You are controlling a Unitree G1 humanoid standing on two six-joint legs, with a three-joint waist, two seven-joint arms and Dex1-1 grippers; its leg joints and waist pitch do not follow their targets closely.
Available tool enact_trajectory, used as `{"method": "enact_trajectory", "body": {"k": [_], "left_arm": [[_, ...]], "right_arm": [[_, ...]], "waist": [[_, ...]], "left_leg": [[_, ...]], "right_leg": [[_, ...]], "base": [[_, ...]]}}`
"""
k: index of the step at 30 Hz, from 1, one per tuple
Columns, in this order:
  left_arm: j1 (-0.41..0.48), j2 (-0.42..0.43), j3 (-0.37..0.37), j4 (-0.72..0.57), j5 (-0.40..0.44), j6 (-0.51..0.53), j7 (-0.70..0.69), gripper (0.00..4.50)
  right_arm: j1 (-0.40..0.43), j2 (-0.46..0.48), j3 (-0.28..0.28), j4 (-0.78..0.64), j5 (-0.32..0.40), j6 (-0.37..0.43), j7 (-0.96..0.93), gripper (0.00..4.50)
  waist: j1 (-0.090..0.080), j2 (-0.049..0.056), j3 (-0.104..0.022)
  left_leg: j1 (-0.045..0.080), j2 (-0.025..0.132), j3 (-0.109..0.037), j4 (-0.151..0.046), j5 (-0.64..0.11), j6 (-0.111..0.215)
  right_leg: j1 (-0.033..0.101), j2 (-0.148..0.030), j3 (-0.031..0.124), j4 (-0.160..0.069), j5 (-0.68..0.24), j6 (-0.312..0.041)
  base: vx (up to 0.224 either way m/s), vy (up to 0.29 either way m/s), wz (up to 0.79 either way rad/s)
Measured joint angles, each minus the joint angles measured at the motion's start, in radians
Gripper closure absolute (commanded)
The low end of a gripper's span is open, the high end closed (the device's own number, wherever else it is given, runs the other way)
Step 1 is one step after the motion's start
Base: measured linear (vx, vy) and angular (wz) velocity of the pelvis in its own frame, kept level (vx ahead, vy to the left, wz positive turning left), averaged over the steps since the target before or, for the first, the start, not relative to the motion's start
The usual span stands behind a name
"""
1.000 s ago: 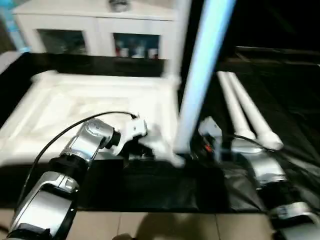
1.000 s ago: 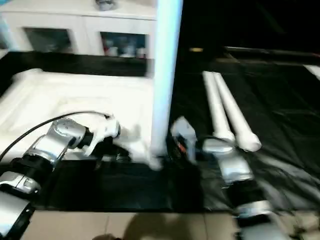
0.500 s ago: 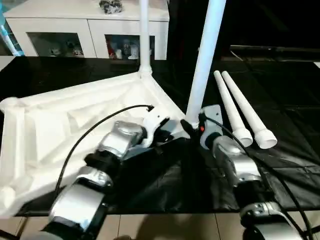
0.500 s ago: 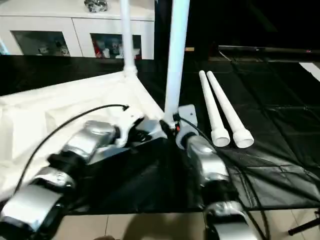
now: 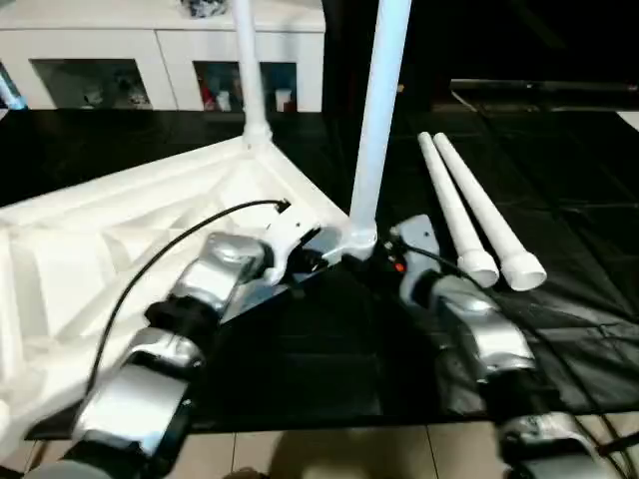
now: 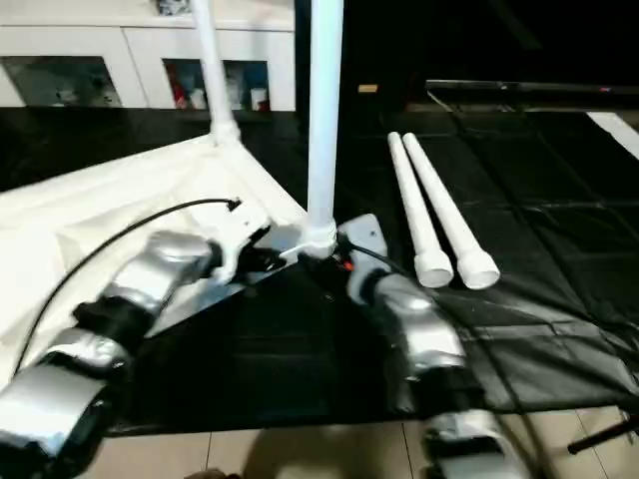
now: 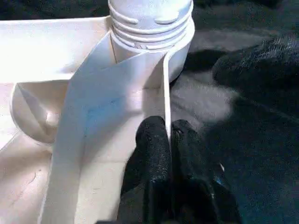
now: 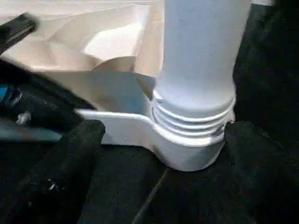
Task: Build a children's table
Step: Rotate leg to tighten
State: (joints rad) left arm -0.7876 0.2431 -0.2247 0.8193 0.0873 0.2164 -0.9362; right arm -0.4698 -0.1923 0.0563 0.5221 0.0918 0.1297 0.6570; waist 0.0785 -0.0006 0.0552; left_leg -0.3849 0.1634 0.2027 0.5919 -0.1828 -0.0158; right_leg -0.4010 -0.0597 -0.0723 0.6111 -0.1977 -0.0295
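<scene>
White table top (image 5: 120, 249) lies ribbed-side up, two legs (image 5: 374, 120) upright.

Dim room, dark cloth swallowing detail, white plastic glaring bluish, both head views slightly motion-blurred.

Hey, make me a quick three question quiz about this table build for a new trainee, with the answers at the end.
1. How many legs stand upright in the table top, and how many lie loose on the black sheet?
2. True or false: the left claw is closed on a thin wall of the table top.
3. The right claw is: A) shut on a loose leg, B) open on either side of the near upright leg's base, C) holding the cabinet.

Key:
1. Two upright: the near leg and the far leg. Two loose legs lie side by side.
2. True.
3. B.
</scene>
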Motion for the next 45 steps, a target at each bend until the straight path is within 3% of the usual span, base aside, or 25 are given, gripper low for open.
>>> {"method": "enact_trajectory", "body": {"k": [5, 13, 18, 25, 39, 45], "left_arm": [[0.02, 0.081, -0.03, -0.004, -0.004, -0.084, -0.157, 4.5], [0.036, 0.149, -0.094, -0.021, -0.005, -0.197, -0.377, 4.5], [0.05, 0.175, -0.13, -0.061, -0.005, -0.237, -0.481, 4.5], [0.064, 0.178, -0.145, -0.097, -0.006, -0.255, -0.523, 4.5], [0.074, 0.186, -0.156, -0.115, -0.011, -0.265, -0.551, 4.5], [0.074, 0.173, -0.145, -0.115, -0.011, -0.236, -0.542, 4.5]], "right_arm": [[0.003, -0.131, 0.012, -0.035, 0.016, -0.024, 0.203, 0.07], [-0.001, -0.202, 0.106, -0.048, 0.024, -0.053, 0.445, 0.07], [-0.026, -0.2, 0.151, -0.027, 0.019, -0.09, 0.53, 0.07], [-0.045, -0.181, 0.176, 0.001, 0.025, -0.098, 0.609, 0.68], [-0.047, -0.175, 0.189, 0.021, 0.059, -0.098, 0.688, 1.69], [-0.041, -0.172, 0.182, 0.016, 0.067, -0.073, 0.685, 1.81]], "waist": [[0.016, 0.0, 0.0], [0.041, -0.001, 0.0], [0.051, -0.001, 0.001], [0.065, -0.004, 0.001], [0.066, -0.005, 0.0], [0.066, -0.005, 0.0]], "left_leg": [[0.001, 0.001, 0.0, 0.002, 0.0, 0.0], [0.0, 0.001, 0.0, 0.005, 0.0, 0.0], [0.0, 0.001, 0.0, 0.007, -0.001, 0.001], [0.0, 0.001, 0.0, 0.008, -0.001, 0.0], [0.0, 0.002, 0.0, 0.009, -0.001, 0.001], [0.001, 0.002, 0.0, 0.009, -0.001, 0.001]], "right_leg": [[0.001, 0.0, 0.0, 0.001, 0.0, 0.0], [0.001, 0.0, -0.001, 0.003, 0.0, 0.0], [0.002, 0.0, -0.001, 0.004, 0.0, 0.0], [0.002, 0.0, -0.001, 0.004, 0.0, -0.001], [0.002, 0.0, -0.001, 0.005, 0.0, -0.001], [0.003, 0.0, -0.001, 0.006, 0.0, -0.001]], "base": [[0.0, 0.0, 0.0], [0.0, 0.0, 0.0], [0.0, 0.0, 0.0], [0.0, 0.0, 0.0], [0.0, 0.0, 0.0], [0.0, 0.0, 0.0]]}}
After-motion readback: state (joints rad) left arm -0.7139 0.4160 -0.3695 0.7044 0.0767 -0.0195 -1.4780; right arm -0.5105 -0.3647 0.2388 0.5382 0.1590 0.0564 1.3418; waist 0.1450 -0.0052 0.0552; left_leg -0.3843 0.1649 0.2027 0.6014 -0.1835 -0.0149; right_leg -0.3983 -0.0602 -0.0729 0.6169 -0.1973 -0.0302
